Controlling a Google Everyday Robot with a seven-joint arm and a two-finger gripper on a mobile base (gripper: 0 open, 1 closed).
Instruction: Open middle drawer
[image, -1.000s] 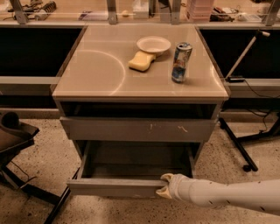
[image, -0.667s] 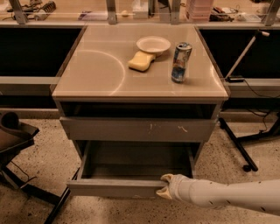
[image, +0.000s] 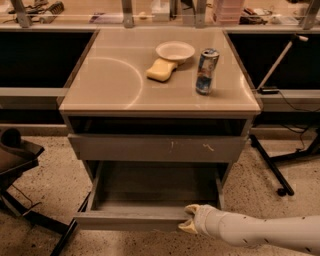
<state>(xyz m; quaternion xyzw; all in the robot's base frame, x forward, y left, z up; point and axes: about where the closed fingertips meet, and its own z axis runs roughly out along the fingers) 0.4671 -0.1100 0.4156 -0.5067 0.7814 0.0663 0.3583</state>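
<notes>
1. The middle drawer (image: 135, 219) stands pulled well out of the cabinet. Its plain grey front is the part nearest the camera, and the bare grey inside is open to view behind it.
2. Over the last second only a little has changed. The drawer is a little further out than it was, and its front sits slightly lower in the view.
3. The hand (image: 190, 220) has moved slightly with it, at the right part of the drawer front and level with its top edge. It is clamped on the panel.
4. The white arm (image: 270, 235) reaches in low from the right edge, with a slight visible shift.
5. My reading is that the pull is still going slowly. The drawer looks open enough for the task to count as close to done. What seems left is to finish the pull, let go and draw the arm back without nudging the front inward.
6. Just above, the scratched drawer front (image: 150, 148) sits further back than the open one, with a dark gap over it.
7. On the surface (image: 105, 80) a white bowl (image: 175, 50), a yellow sponge (image: 161, 70) touching its rim, and an upright can (image: 206, 71) all sit undisturbed. This suggests the cabinet has not been jolted.
</notes>
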